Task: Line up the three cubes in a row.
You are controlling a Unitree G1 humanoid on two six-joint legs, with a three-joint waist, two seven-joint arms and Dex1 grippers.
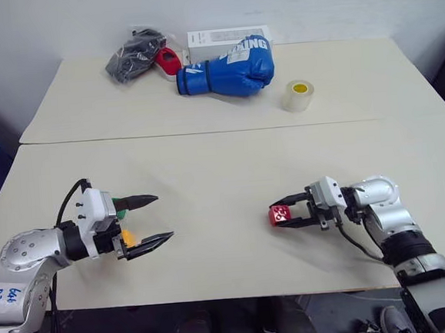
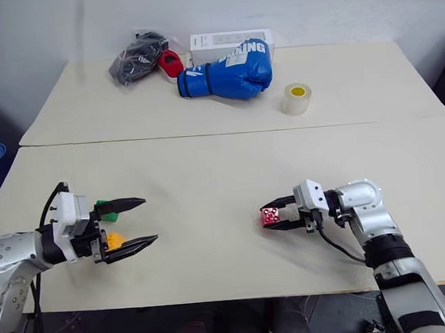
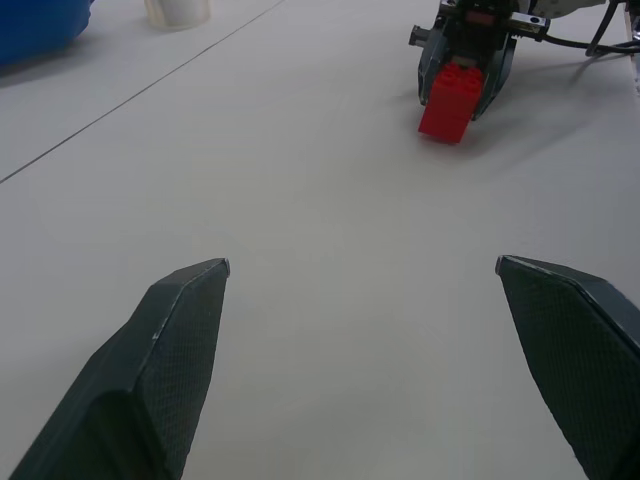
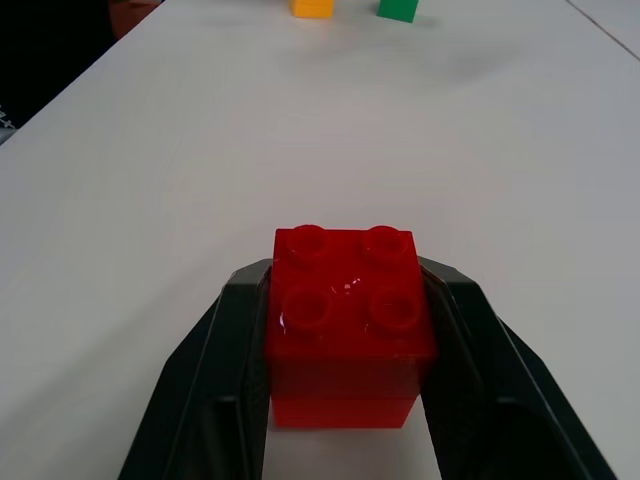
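The two eye views are looking from the head, high up, forward and down over the desk (image 1: 222,159), and they are sharing almost the same scene from far. In them the left pincer (image 1: 151,218) is lying at 8 o'clock and the right pincer (image 1: 288,214) at 4 o'clock. The left wrist view is looking low along the desk, past its own fingers (image 3: 160,360), toward the red cube (image 3: 450,100) at 1 o'clock. The right wrist view is sitting very near this cube, facing the green cube (image 4: 398,9) and the orange-yellow cube (image 4: 312,7) at 12 o'clock.
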